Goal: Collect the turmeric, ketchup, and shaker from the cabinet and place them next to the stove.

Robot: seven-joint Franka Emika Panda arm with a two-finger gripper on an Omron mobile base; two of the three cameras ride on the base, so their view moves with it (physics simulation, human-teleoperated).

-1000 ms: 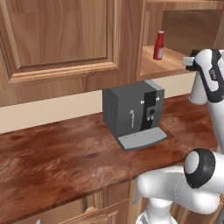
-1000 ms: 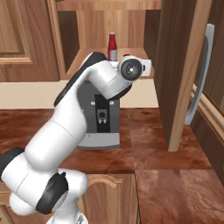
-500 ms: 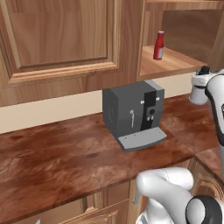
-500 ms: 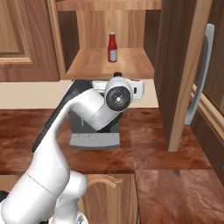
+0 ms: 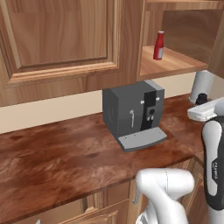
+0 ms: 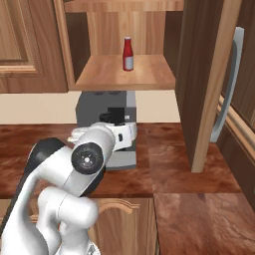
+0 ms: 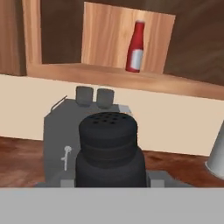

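The gripper (image 7: 109, 186) is clenched on the small near-black ribbed shaker (image 7: 108, 148), carried in front of the grey boxy coffee machine (image 5: 131, 113) over the dark wooden counter (image 5: 61, 157). The slim red ketchup bottle with its white label stands upright on the open brown wooden cabinet's shelf (image 6: 99, 74). The shaker looks light, rigid and grippy, best pinched mid-body across its ribs, whereas the ketchup is tall and tippy, so it wants a hold low on its waist.

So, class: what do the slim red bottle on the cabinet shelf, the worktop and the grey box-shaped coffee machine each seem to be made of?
The slim red bottle looks like smooth plastic or glass: even colour, pale label. The worktop looks like polished wood, reddish-brown and mottled, though it could be stone. The grey box-shaped coffee machine looks like matt plastic or painted metal: flat grey panels, no shine.
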